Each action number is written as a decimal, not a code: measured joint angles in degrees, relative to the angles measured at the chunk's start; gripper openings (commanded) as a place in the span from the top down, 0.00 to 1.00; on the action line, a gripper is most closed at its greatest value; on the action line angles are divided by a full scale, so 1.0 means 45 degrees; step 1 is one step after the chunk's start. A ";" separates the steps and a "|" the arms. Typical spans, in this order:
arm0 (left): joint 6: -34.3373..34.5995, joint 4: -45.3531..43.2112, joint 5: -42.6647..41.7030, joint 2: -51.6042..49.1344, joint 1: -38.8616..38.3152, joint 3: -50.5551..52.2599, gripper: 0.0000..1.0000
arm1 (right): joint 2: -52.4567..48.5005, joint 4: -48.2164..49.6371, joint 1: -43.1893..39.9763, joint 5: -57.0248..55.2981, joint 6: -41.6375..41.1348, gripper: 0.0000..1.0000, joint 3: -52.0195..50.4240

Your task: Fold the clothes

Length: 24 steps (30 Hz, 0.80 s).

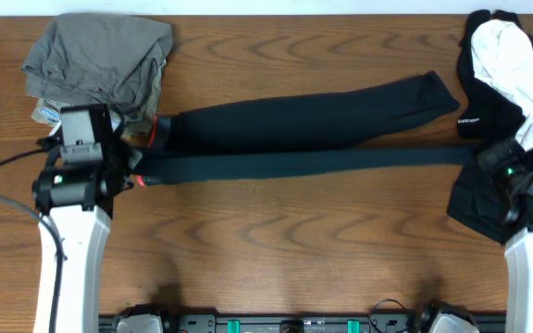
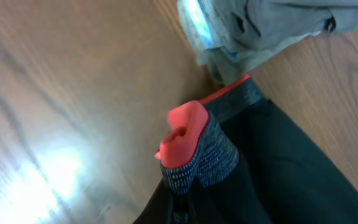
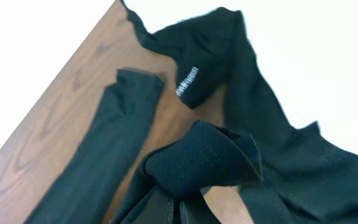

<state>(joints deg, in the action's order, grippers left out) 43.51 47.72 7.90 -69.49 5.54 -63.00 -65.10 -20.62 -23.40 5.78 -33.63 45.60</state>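
Note:
Black pants (image 1: pixel 303 139) lie stretched across the table, waistband at the left and leg ends at the right. My left gripper (image 1: pixel 135 178) is shut on the waistband, whose red lining and speckled grey band (image 2: pixel 197 149) bunch up just above my fingers (image 2: pixel 182 211). My right gripper (image 1: pixel 489 159) is shut on the cuff of the near leg; in the right wrist view the black cuff (image 3: pixel 197 155) folds over my closed fingers (image 3: pixel 179 208). The far leg (image 3: pixel 98 149) lies flat beside it.
A pile of grey clothes (image 1: pixel 100 55) sits at the back left, close to the waistband, and shows in the left wrist view (image 2: pixel 278 25). A heap of black and white clothes (image 1: pixel 512 65) lies at the back right, reaching down past my right gripper.

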 measured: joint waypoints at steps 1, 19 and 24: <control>-0.0005 -0.0253 0.0000 -0.0223 -0.0010 0.0000 0.94 | -0.0330 0.0437 0.0107 0.0044 0.0000 0.99 0.0005; -0.0015 -0.4318 0.0024 -0.3415 -0.0544 0.0024 0.94 | -0.6266 0.7922 0.2283 -0.0233 -0.0340 0.99 0.0058; -0.0015 -0.5255 0.0053 -0.4065 -0.1049 0.0024 0.94 | -0.7121 0.8349 0.2565 -0.0452 -0.0393 0.99 0.0554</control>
<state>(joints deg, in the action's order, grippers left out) 43.44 24.08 8.14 -87.79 0.82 -62.89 -97.14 16.95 -11.86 3.75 -35.40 48.10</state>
